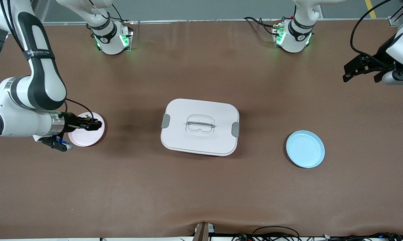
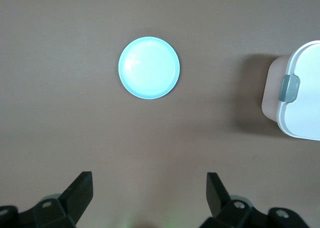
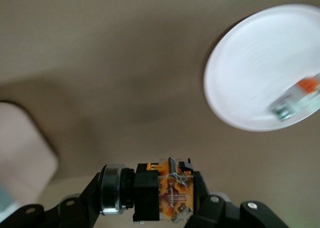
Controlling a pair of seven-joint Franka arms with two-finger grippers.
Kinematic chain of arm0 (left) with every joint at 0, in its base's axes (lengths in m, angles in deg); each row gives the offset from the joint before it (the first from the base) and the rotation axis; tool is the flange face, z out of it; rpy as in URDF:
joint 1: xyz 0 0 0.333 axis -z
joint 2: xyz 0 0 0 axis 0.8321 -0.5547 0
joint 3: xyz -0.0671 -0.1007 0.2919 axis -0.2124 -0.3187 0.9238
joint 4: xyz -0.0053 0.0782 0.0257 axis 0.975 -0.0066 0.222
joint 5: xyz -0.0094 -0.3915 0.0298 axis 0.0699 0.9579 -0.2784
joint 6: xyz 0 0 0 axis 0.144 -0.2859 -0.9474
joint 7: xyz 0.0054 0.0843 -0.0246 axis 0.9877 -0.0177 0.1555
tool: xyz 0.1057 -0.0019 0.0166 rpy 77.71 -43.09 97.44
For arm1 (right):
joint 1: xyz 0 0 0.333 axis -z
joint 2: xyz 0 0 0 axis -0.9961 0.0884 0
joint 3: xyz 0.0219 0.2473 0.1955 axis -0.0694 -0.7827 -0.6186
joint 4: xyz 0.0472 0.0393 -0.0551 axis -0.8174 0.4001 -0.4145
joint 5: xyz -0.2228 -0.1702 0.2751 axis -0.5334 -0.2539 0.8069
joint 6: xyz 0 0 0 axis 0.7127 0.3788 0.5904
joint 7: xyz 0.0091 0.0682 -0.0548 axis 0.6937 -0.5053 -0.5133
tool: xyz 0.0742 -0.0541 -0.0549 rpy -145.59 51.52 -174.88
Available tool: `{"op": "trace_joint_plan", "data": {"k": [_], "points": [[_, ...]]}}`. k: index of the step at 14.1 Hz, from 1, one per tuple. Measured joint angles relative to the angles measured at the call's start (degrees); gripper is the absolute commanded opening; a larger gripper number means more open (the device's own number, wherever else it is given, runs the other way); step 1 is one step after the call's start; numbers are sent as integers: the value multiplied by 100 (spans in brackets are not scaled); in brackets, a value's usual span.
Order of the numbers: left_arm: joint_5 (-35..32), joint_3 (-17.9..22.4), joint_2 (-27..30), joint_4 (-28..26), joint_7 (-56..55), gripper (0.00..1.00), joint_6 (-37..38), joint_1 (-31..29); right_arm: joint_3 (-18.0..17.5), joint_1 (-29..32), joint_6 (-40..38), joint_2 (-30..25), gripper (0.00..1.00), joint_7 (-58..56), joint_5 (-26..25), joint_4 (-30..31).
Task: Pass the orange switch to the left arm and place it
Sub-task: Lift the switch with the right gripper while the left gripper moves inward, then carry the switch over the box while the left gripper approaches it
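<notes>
My right gripper is over the pink plate at the right arm's end of the table. In the right wrist view it is shut on the orange switch, a black body with a silver ring and an orange block, held sideways between the fingers. The white box with grey latches stands in the middle of the table, its lid on. It also shows in the left wrist view. My left gripper is open and empty, up over the left arm's end of the table, and it also shows in the left wrist view.
A blue plate lies between the box and the left arm's end, and it also shows in the left wrist view. A small silver-green piece with a red bit lies on the pink plate. Cables run along the table's front edge.
</notes>
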Motion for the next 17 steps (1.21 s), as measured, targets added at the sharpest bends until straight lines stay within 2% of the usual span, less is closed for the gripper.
{"op": "trace_joint_plan", "data": {"k": [4,10,14,17], "points": [[46,-20,-19,-4,0,100,24,23,-13,-402,-424,0,0,1311,441,-658],[492,-97,-64,-12,-1,100,40,111,-23,-1101,-449,2,0,3065,1184,-1244],[653,-423,-99,-22,-5,100,-46,159,-23,-1371,-207,22,0,4048,1489,-1459],[883,-786,-158,-122,-24,100,-619,178,-24,-1660,73,38,0,4780,1511,-1632]]}}
